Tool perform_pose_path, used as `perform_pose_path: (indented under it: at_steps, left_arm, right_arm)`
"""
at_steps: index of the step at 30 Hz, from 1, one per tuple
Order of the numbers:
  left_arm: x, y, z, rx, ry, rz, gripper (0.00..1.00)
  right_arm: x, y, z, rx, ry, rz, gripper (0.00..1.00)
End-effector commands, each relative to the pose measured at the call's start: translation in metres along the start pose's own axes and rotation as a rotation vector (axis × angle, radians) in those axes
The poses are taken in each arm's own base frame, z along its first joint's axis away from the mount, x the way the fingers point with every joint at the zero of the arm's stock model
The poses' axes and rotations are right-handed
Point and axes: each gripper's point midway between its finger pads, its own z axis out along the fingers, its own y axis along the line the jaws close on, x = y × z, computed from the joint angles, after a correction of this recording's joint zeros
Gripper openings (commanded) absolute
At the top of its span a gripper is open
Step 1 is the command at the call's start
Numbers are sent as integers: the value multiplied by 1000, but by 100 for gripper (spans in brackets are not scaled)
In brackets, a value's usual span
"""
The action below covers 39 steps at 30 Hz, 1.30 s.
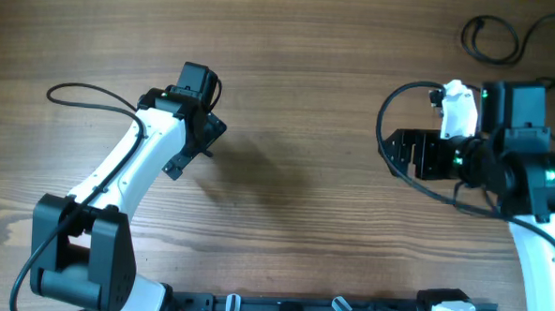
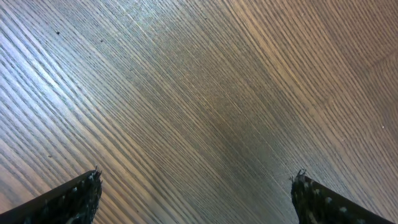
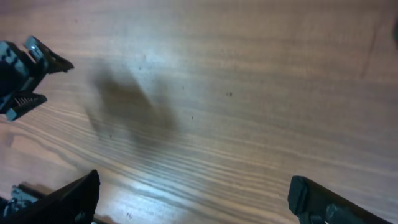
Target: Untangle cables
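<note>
The left arm (image 1: 132, 163) rises from its base at the counter's (image 1: 310, 44) near edge and slants away from the robot, bent at the wrist so that the left hand (image 1: 198, 147) faces down at the wood. That hand is well apart from the cables (image 1: 492, 39), far off to their left. In the left wrist view its two fingers (image 2: 74, 199) are spread as wide as they go, with only bare wood grain between them. It holds nothing and touches nothing.

The right arm (image 1: 536, 251) comes up from its base and folds at the elbow. Its forearm lies level and points leftward, away from the cables. The right hand (image 1: 397, 153) is about level with the cables and somewhat to their left, much closer to them than the left hand but clearly apart from them. Its fingers (image 3: 68, 199) are also spread fully, with nothing gripped and only wood beneath.

The black cables lie spread down the right side of the counter, partly hidden by the right arm, with a small loop at the far right corner. One strand trails from the loop toward the right edge, and neither hand touches them.
</note>
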Motion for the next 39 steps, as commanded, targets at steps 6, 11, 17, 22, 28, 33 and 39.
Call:
perform_pose_path:
  at_steps: [6, 11, 17, 22, 28, 33, 39]
  left_arm:
    - [1, 3, 4, -18, 3, 6, 100]
    - [1, 3, 4, -18, 3, 6, 100]
    - [1, 4, 4, -19, 3, 6, 100]
    - [1, 3, 4, -18, 3, 6, 100]
    - [1, 3, 4, -18, 3, 6, 100]
    - [1, 3, 4, -18, 3, 6, 100]
    - [1, 3, 4, -18, 3, 6, 100]
  right_arm:
    - [-1, 3, 6, -32, -226, -174, 100]
    - [13, 1, 17, -50, -438, -256, 100]
    - [35, 1, 13, -51, -617, -320, 100]
    - [34, -3, -5, 2, -696, -327, 100]
    - [48, -28, 12, 100, -790, -310, 100]
    - [44, -29, 16, 95, -932, -347, 100]
    - [39, -27, 6, 94, -1100, -385, 100]
